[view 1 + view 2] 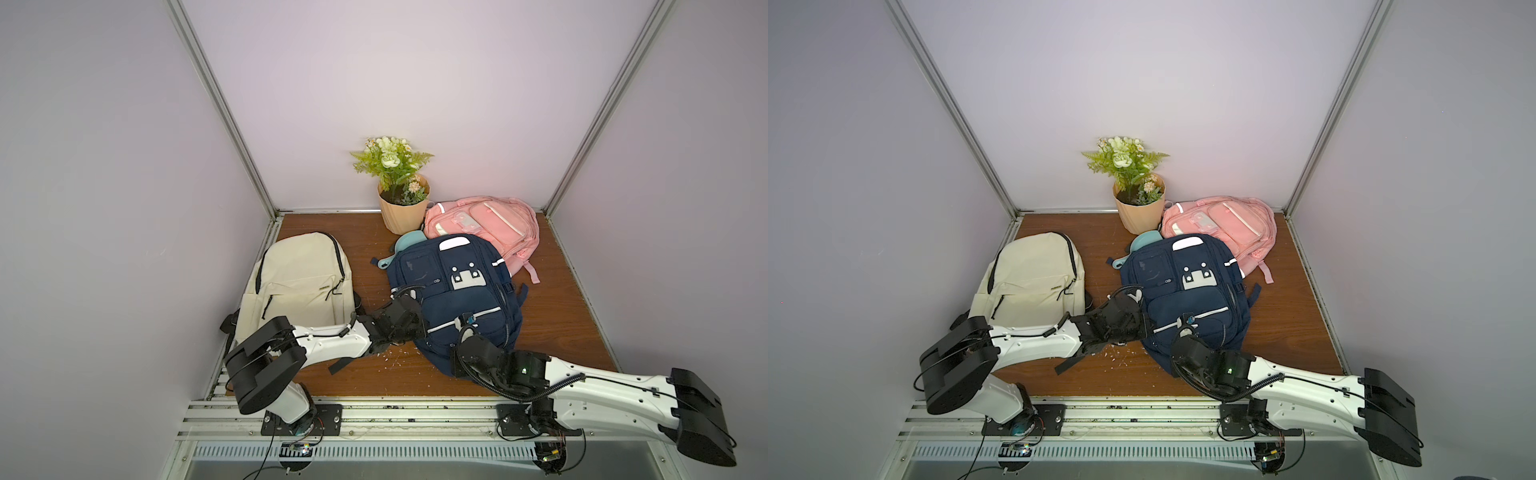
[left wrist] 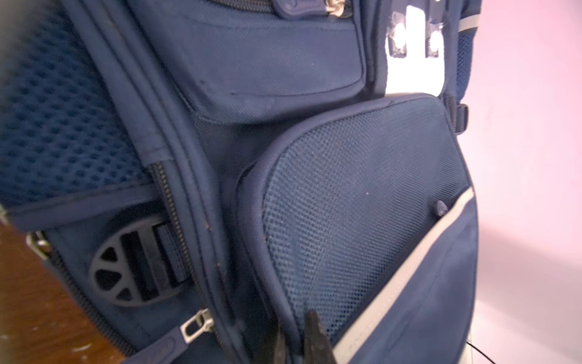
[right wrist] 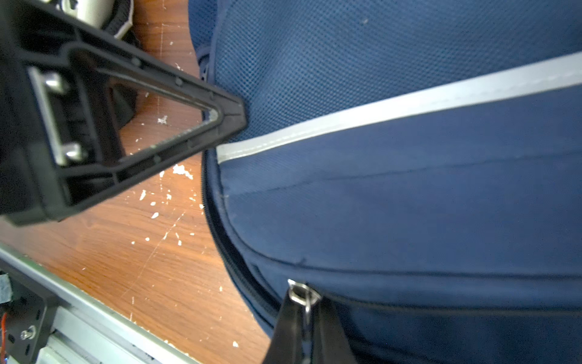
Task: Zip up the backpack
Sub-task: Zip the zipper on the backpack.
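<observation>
Right wrist view: the right end effector (image 3: 307, 318) is seen closed on the metal zipper ring (image 3: 302, 294) at the rim of the navy backpack (image 3: 409, 195). The left end effector (image 3: 234, 118) is shown with its tip pressed against the bag where the grey stripe (image 3: 378, 107) ends. From the left wrist, its fingertips (image 2: 315, 335) are seen pinched on the piped edge of the mesh pocket (image 2: 362, 205). In a top view the navy backpack (image 1: 453, 299) is laid flat mid-bench (image 1: 561, 316), with a cream backpack (image 1: 299, 278) at its 9 o'clock, a pink backpack (image 1: 490, 224) at 1 o'clock and a flower pot (image 1: 401, 212) at 11 o'clock.
</observation>
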Controlling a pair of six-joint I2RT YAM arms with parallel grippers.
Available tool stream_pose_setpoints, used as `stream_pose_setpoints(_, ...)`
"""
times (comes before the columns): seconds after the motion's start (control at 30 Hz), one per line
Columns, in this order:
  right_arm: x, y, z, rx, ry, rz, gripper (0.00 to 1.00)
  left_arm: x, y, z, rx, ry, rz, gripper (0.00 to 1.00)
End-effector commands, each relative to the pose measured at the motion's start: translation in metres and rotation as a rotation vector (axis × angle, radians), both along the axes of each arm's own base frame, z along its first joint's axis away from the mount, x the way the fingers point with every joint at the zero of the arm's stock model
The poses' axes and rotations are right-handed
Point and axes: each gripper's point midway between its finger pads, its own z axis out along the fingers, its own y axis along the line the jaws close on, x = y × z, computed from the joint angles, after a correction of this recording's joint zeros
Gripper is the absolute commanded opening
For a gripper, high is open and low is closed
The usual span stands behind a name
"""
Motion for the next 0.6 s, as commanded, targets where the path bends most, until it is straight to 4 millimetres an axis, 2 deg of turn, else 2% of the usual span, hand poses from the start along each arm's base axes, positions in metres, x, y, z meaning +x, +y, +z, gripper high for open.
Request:
stream_pose_setpoints(0.0, 0.005, -0.038, -0.005, -0.146, -0.007, -0.104, 0.00, 0.024, 0.062, -0.034, 0.257, -0.028, 0.164, 0.00)
stream_pose_setpoints(0.23, 0.035, -0.083, -0.008, -0.052, 0.060, -0.282, 0.00, 0.015, 0.084, -0.036, 0.323, -0.037, 0.170, 0.00)
stream_pose_setpoints(0.33, 0.048, -0.100, -0.003, -0.016, 0.058, -0.330, 0.00, 0.011, 0.091, -0.039, 0.354, -0.037, 0.152, 0.00)
stream_pose_setpoints(0.4, 0.054, -0.102, 0.004, -0.007, 0.040, -0.325, 0.00, 0.009, 0.090, -0.041, 0.361, -0.041, 0.129, 0.00)
stream_pose_setpoints(0.47, 0.056, -0.093, 0.010, -0.002, 0.026, -0.268, 0.00, 0.008, 0.087, -0.040, 0.369, -0.054, 0.096, 0.02)
stream_pose_setpoints(0.57, 0.054, -0.072, 0.015, 0.002, 0.021, -0.132, 0.00, 0.009, 0.081, -0.024, 0.434, -0.132, 0.055, 0.22)
